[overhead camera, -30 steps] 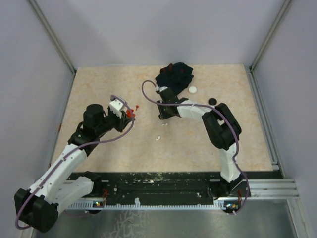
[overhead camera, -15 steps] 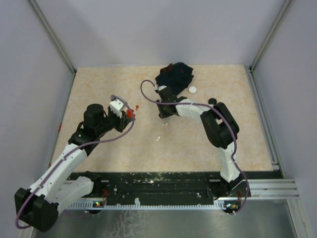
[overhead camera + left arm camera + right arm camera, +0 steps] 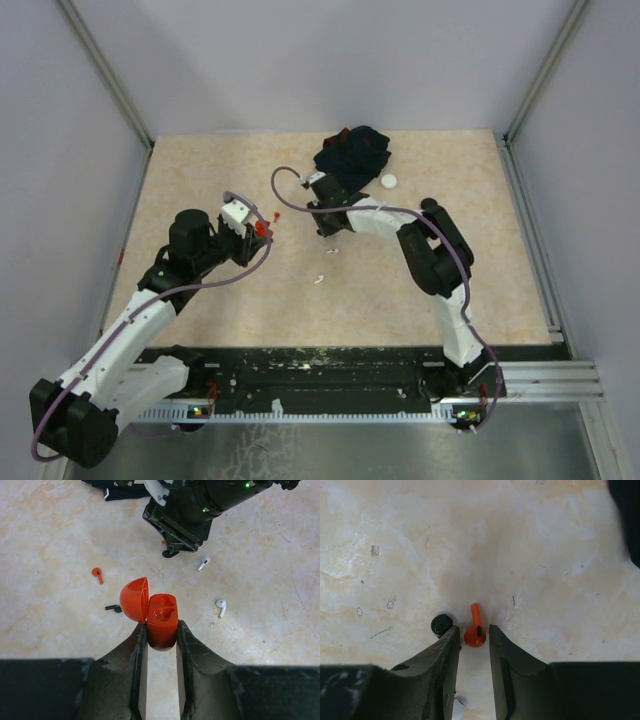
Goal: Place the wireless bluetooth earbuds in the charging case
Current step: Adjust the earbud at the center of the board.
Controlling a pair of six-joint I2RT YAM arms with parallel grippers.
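Note:
My left gripper [image 3: 161, 627] is shut on an orange-red charging case [image 3: 162, 615] with its lid open, held above the table; it also shows in the top view [image 3: 260, 230]. My right gripper [image 3: 473, 630] is low at the table, jaws open on either side of a red earbud [image 3: 475, 632]. A black earbud [image 3: 441, 624] lies just outside its left finger. In the left wrist view another red earbud [image 3: 97, 573], a black earbud [image 3: 114, 608] and two white earbuds [image 3: 203, 562] [image 3: 220, 607] lie loose on the table.
A dark navy cloth [image 3: 352, 152] lies at the back, just behind my right gripper [image 3: 320, 225]. A white puck [image 3: 388, 181] sits to its right. White earbuds [image 3: 334, 250] [image 3: 318, 279] lie mid-table.
My right gripper has slid left along the table, and its arm has swung over the black puck. My left arm and the case have not moved.

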